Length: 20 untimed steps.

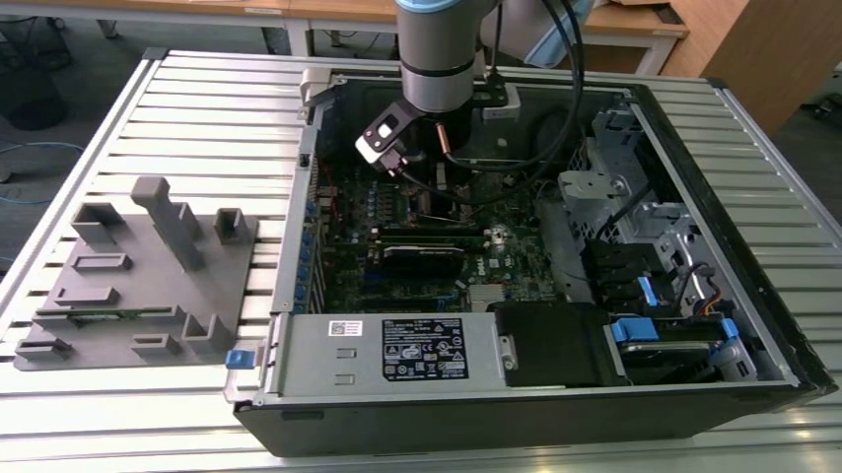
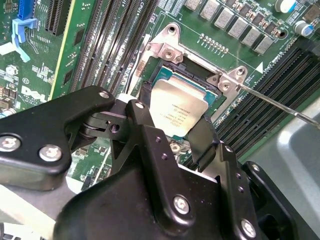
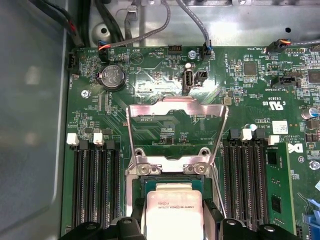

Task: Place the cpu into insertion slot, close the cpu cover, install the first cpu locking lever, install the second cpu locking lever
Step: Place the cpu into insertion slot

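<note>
The cpu [image 2: 177, 112], a flat square chip with a silver-grey top, sits between my gripper's [image 2: 175, 119] two black fingers [image 2: 204, 137], which are shut against its opposite sides. It hangs right over the insertion slot [image 2: 167, 75], slightly tilted; whether it rests in it I cannot tell. In the first wrist view the cpu [image 3: 172, 215] is over the slot [image 3: 150, 186], and the cpu cover [image 3: 175, 103] stands swung up behind it. A thin locking lever [image 2: 280, 105] juts out from the slot's corner. The arm [image 1: 441, 59] reaches down into the open computer case.
Long black memory slots [image 3: 95, 185] flank the socket on both sides. Cables [image 3: 197, 25] hang at the case's far wall. A grey fixture plate [image 1: 132, 276] lies on the exterior view's left, and the power supply [image 1: 394, 350] and drive bays [image 1: 658, 286] line the case's near and right sides.
</note>
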Each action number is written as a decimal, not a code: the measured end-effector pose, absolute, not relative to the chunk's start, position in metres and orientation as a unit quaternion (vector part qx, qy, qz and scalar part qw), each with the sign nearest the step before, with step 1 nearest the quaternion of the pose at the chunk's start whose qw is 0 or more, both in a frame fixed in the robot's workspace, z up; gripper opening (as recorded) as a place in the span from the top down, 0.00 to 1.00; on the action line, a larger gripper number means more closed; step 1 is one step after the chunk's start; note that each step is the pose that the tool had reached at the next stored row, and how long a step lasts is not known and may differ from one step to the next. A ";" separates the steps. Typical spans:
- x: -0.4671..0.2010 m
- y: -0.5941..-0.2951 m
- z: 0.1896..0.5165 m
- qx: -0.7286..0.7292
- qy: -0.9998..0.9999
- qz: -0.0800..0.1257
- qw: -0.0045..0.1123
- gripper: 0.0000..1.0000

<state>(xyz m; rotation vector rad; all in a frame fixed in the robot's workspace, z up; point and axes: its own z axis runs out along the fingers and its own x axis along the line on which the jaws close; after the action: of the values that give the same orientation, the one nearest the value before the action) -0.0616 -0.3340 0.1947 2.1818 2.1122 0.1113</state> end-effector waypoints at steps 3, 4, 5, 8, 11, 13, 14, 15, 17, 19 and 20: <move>-0.062 -0.334 0.194 0.717 0.694 0.037 0.051 0.46; -0.062 -0.334 0.194 0.717 0.694 0.037 0.051 0.46; -0.062 -0.334 0.194 0.717 0.694 0.037 0.051 0.46; -0.062 -0.334 0.193 0.717 0.694 0.036 0.051 0.46; -0.062 -0.334 0.193 0.717 0.694 0.037 0.051 0.46; -0.062 -0.334 0.193 0.717 0.694 0.037 0.051 0.46; -0.062 -0.334 0.193 0.717 0.694 0.037 0.051 0.46; -0.062 -0.334 0.193 0.717 0.694 0.037 0.051 0.46; -0.062 -0.334 0.193 0.717 0.694 0.036 0.051 0.46; -0.062 -0.334 0.193 0.717 0.694 0.036 0.051 0.46; -0.062 -0.334 0.192 0.717 0.694 0.037 0.051 0.46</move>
<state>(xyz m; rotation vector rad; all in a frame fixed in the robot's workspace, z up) -0.0616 -0.3340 0.1925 2.1828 2.1111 0.1111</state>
